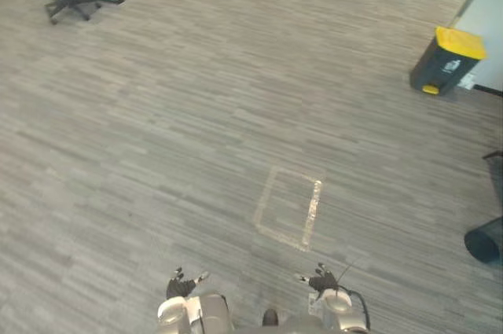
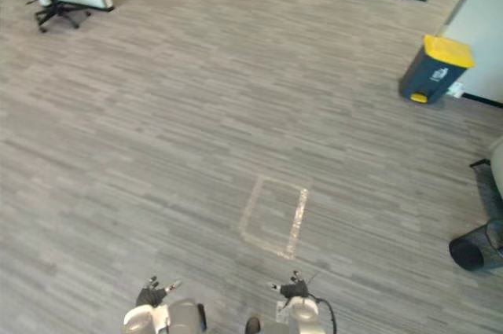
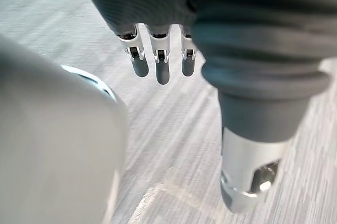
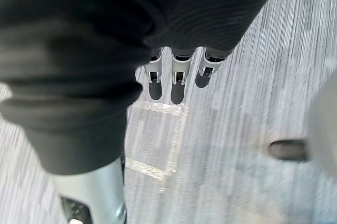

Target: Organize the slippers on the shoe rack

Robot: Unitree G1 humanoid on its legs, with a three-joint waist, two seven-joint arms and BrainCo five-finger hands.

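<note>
Ahead of right hand, taped rectangle [image 1: 313, 212]

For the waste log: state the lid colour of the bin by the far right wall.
The bin lid is yellow; clearest in the left eye view.

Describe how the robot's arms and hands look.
The left arm and right arm are silver-grey. The left hand has slim silver fingers with dark rounded tips and a silver thumb, below a dark ribbed cover. The right hand looks alike.
</note>
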